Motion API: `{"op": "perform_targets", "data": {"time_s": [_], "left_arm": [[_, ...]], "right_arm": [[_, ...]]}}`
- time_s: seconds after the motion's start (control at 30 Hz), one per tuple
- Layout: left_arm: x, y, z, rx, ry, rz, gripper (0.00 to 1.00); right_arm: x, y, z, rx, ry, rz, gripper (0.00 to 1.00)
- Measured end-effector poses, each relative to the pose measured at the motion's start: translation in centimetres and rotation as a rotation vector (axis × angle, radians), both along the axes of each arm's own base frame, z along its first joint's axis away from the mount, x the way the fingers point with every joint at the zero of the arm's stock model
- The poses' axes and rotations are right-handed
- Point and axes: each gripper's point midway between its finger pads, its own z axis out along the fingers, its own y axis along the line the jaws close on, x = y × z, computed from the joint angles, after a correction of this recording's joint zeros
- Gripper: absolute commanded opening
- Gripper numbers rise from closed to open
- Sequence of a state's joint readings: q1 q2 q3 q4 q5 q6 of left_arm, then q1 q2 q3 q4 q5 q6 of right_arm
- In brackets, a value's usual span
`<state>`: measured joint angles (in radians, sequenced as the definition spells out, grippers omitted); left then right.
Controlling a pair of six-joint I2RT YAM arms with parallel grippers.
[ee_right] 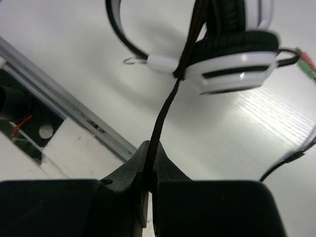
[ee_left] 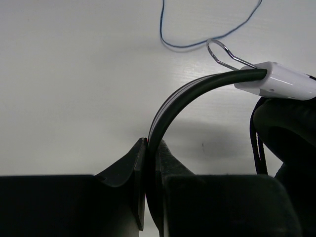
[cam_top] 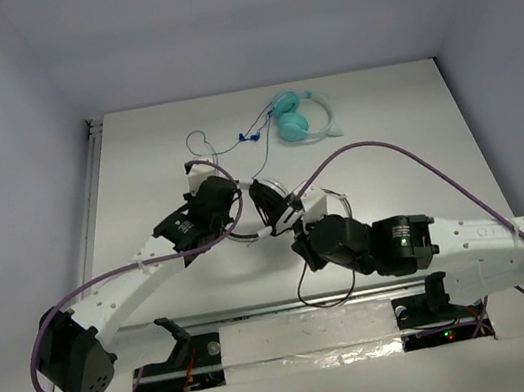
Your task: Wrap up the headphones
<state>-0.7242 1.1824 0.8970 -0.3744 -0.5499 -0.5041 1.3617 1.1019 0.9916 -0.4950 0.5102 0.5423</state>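
White table (cam_top: 135, 168): two tools (ee_left: 147, 150) (ee_right: 148, 150), black-and-white headphones (ee_right: 237, 66) (one teal pair (cam_top: 294, 122) too).

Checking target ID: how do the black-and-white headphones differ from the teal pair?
Colour: the headphones are black and white, the teal headphones teal. State: the left gripper pinches the headphones' headband and the right gripper their dark cable; the teal headphones lie untouched at the far side of the table. Cable: dark cable versus thin blue cable, lying loose. Both are corded headband sets.

Teal headphones (cam_top: 296, 121) on white table (cam_top: 414, 134)
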Motion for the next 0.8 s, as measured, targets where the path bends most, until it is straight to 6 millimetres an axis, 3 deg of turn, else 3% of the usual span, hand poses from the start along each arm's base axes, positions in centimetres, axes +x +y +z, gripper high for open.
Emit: {"op": "perform_targets", "data": {"time_s": [0.17, 0.37, 0.5, 0.6, 0.73, 0.8], "left_arm": [[-2.0, -0.4, -0.7, 0.005, 0.039, -0.058, 0.00], [-3.6, -1.5, -0.8, 0.012, 0.073, -0.148, 0.00], [-4.5, -2.0, -0.8, 0.017, 0.104, -0.224, 0.00], [-4.9, -2.4, -0.1, 0.009, 0.102, -0.278, 0.00], [-5.3, -3.1, 0.5, 0.001, 0.105, -0.344, 0.00], [-5.3, -3.4, 0.7, -0.001, 0.105, -0.366, 0.00]], "right_arm": [[1.8, -0.9, 1.0, -0.083, -0.078, -0.035, 0.00], [5.3, -2.0, 3.0, -0.141, -0.163, -0.122, 0.00], [7.6, -2.6, 3.1, -0.218, -0.205, -0.182, 0.03], [9.3, -3.1, 2.7, -0.278, -0.224, -0.227, 0.11], [11.9, -4.5, 2.0, -0.349, -0.238, -0.304, 0.32], [13.0, -5.2, 1.8, -0.377, -0.244, -0.335, 0.37]]}}
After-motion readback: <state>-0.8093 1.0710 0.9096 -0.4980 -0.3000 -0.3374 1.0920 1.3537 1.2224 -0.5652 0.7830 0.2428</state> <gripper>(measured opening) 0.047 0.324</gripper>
